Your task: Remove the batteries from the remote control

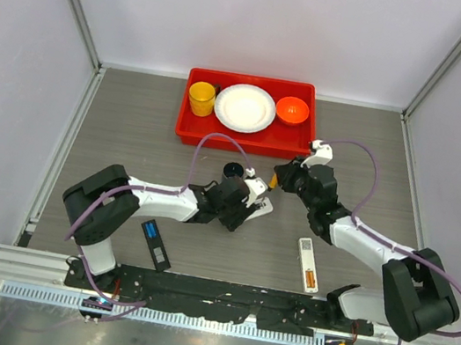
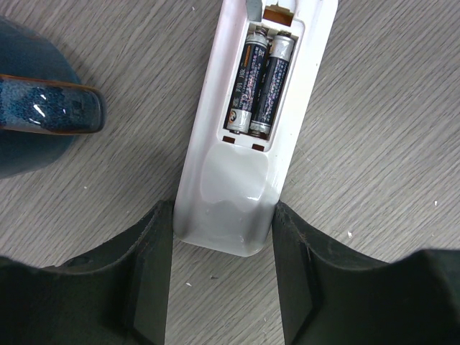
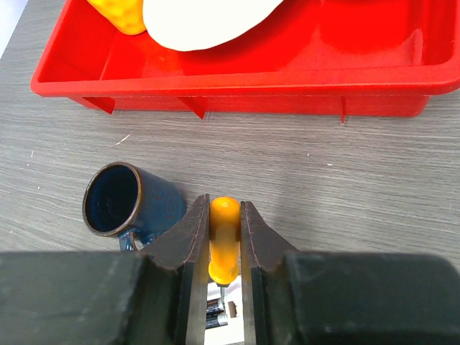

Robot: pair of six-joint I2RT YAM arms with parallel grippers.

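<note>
Batteries (image 2: 257, 83) both seated; we clamp L gripper (image 2: 223, 212) on remote (image 2: 230, 180) at 6 o'clock to steady it, R gripper (image 3: 224, 205) pinching screwdriver (image 3: 223, 248) to pry at 12.

White remote (image 1: 260, 204) mid-table, red tray (image 1: 245, 142), dark mug (image 1: 233, 170)

Top cam looks down over the whole table (image 1: 117, 206); wrist cams sit close, both catching batteries (image 2: 260, 83) and mug (image 2: 29, 108).
</note>
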